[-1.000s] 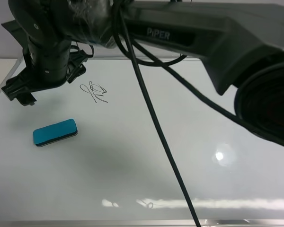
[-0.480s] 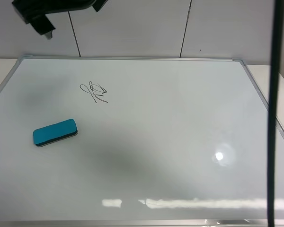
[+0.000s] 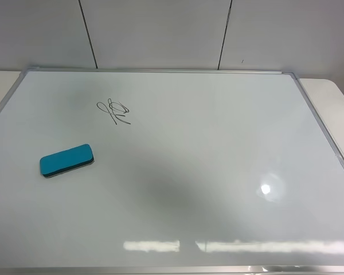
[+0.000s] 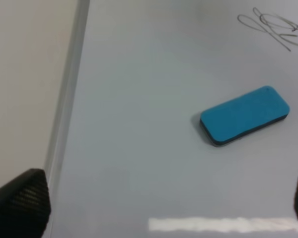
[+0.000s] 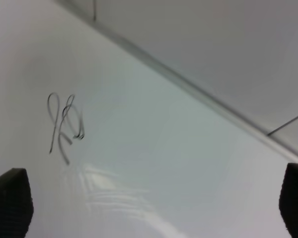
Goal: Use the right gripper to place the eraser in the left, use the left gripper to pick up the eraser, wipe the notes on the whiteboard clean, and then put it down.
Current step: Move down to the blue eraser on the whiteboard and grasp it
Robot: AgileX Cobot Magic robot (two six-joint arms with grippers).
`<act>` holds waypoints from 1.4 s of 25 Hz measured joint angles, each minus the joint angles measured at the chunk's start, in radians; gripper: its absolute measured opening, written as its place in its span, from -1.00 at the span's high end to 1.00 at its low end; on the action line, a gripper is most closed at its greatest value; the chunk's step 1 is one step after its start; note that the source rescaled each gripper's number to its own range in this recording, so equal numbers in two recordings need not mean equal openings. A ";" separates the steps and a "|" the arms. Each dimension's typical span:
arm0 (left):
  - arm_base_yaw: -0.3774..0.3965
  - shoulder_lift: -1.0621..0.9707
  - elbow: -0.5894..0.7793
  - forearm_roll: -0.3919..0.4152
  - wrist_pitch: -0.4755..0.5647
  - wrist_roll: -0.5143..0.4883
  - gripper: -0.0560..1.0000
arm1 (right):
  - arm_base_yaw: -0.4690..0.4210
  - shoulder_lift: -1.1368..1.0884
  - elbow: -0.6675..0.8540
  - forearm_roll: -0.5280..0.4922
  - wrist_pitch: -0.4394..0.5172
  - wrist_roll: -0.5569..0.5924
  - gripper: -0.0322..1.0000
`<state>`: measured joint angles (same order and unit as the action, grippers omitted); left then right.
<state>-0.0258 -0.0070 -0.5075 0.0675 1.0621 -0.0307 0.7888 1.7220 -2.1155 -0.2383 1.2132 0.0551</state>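
The teal-blue eraser (image 3: 67, 160) lies flat on the left part of the whiteboard (image 3: 206, 149), nothing touching it. The black notes (image 3: 114, 111) are a little beyond it to the right. No arm shows in the high view. In the left wrist view the eraser (image 4: 244, 115) lies ahead of my open, empty left gripper (image 4: 159, 203), with the notes (image 4: 273, 27) farther off; only the fingertips (image 4: 20, 203) show. My right gripper (image 5: 151, 201) is open and empty above the board, with the notes (image 5: 64, 126) ahead of it.
The board's silver frame (image 3: 160, 71) borders a pale table (image 3: 332, 94) on both sides. A white panelled wall (image 3: 160, 34) stands behind. A lamp glare (image 3: 265, 189) sits on the right of the board. The frame's left edge (image 4: 69, 89) shows in the left wrist view.
The black arm that reached across the board from the right has pulled up and out of the high view, with its cable. The eraser and notes have not moved.
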 joint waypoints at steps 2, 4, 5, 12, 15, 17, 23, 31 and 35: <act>0.000 0.000 0.000 0.000 0.000 0.000 -1.00 | -0.010 -0.064 0.024 -0.002 0.000 -0.004 -1.00; 0.000 0.000 0.000 0.000 0.000 0.000 -1.00 | -0.011 -0.140 0.074 -0.006 0.000 -0.004 -1.00; 0.000 0.000 0.000 0.000 0.000 0.000 -1.00 | -0.011 -0.187 0.107 -0.014 0.000 -0.002 -1.00; 0.000 0.000 0.000 0.000 0.000 0.000 -1.00 | -0.011 -0.547 0.412 -0.112 0.001 0.123 -1.00; 0.000 0.000 0.000 0.000 0.000 0.000 -1.00 | -0.011 -0.718 0.544 -0.112 0.001 0.181 -1.00; 0.000 0.000 0.000 0.000 0.000 0.000 -1.00 | -0.011 -0.838 0.631 -0.091 0.001 0.228 -1.00; 0.000 0.000 0.000 0.000 0.000 0.000 -1.00 | -0.011 -1.137 0.918 0.038 0.002 0.290 -1.00; 0.000 0.000 0.000 0.000 0.000 0.000 -1.00 | -0.253 -1.376 1.225 0.216 -0.033 0.062 -1.00; 0.000 0.000 0.000 0.000 0.000 0.000 -1.00 | -0.439 -1.515 1.343 0.261 -0.072 -0.037 -1.00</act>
<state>-0.0258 -0.0070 -0.5075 0.0675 1.0621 -0.0307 0.3501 0.2067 -0.7727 0.0225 1.1417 0.0178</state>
